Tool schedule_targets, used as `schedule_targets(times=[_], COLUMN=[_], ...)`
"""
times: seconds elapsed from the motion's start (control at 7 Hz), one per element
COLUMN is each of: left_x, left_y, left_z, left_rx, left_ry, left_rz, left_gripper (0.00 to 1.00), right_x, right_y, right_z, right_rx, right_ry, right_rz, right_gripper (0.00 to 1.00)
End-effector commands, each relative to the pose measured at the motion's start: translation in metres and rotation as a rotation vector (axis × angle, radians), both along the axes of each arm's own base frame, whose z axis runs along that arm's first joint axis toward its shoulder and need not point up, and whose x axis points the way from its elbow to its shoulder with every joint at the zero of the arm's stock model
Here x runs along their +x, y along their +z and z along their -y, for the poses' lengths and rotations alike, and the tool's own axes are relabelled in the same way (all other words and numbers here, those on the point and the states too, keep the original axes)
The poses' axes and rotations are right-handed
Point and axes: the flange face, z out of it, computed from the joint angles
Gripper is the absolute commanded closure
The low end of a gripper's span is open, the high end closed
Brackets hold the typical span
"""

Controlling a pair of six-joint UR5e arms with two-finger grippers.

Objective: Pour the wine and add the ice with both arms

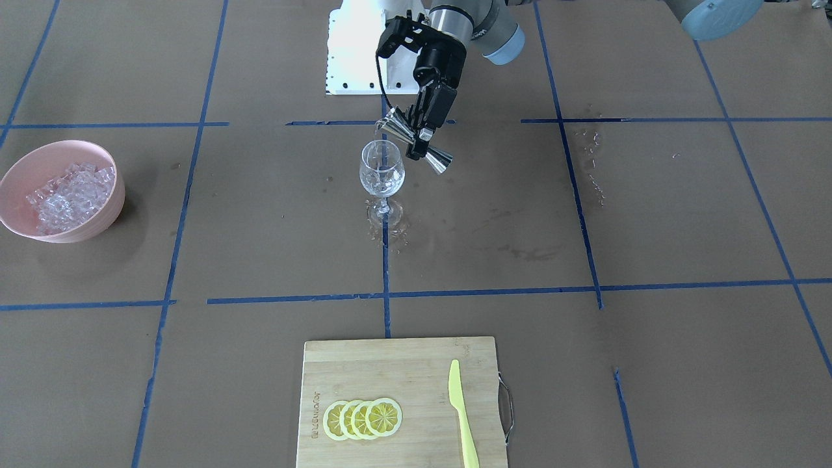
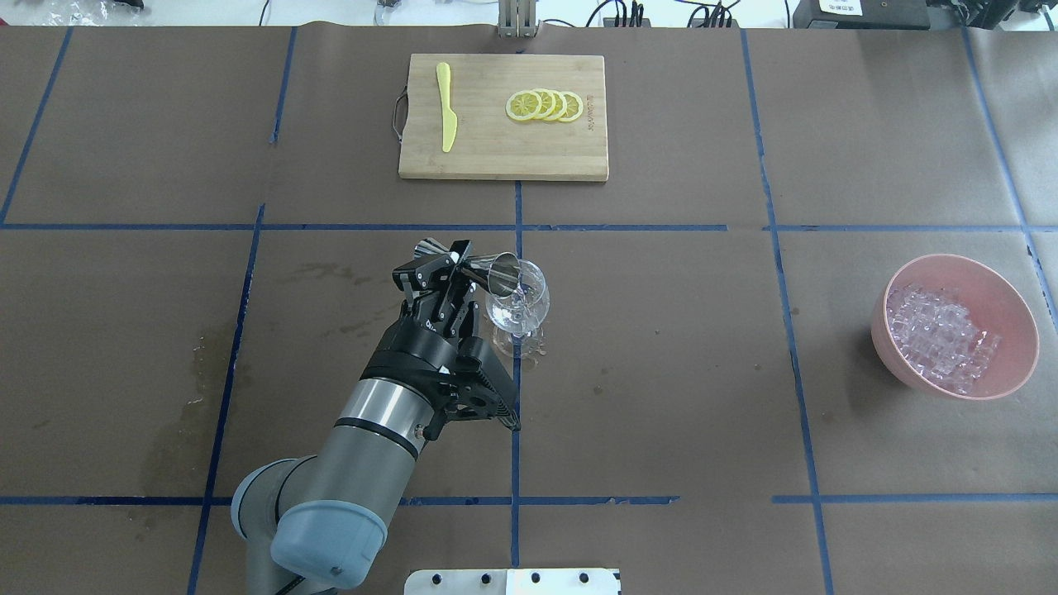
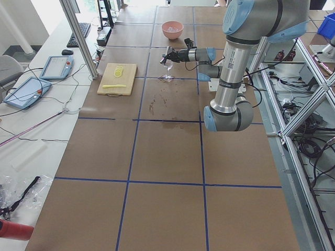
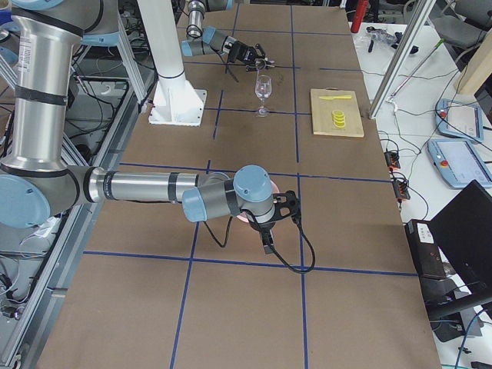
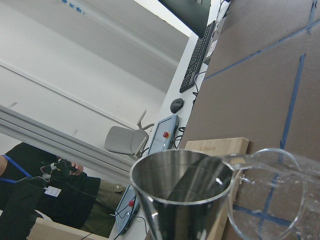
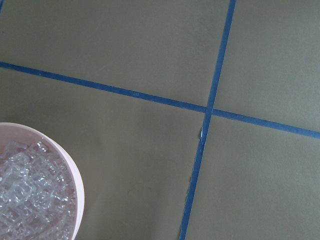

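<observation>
My left gripper is shut on a steel double-cone jigger, held tilted with its mouth over the rim of the clear wine glass. From overhead the gripper, jigger and glass stand mid-table. The left wrist view shows the jigger's cup against the glass rim; I cannot make out wine in either. Ice fills a pink bowl. My right arm's wrist hangs by that bowl; I cannot tell its gripper's state. Its camera sees the ice.
Wet patches lie around the glass foot, and more to the side. A wooden cutting board at the far edge carries lemon slices and a yellow knife. The white robot base is behind the glass.
</observation>
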Motion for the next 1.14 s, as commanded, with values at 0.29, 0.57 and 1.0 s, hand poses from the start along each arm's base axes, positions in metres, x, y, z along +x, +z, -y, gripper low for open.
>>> schedule_targets(times=[0.29,0.57,1.0], left_x=[-0.007,-0.008,-0.008], left_y=[0.001,0.005,0.003], left_z=[0.012,0.020,0.018], left_rx=[0.002,0.010,0.056], left_ry=[-0.024,-0.038,-0.061], left_rz=[0.010,0.046,0.167], left_gripper=[1.00,1.00,1.00], right_x=[0.000,0.000,0.001], right_y=[0.000,0.000,0.001], right_z=[0.000,0.000,0.000], right_rx=[0.000,0.000,-0.002], right_ry=[-0.001,-0.001,0.002], right_rz=[0.000,0.000,0.000], right_gripper=[0.00,0.00,0.00])
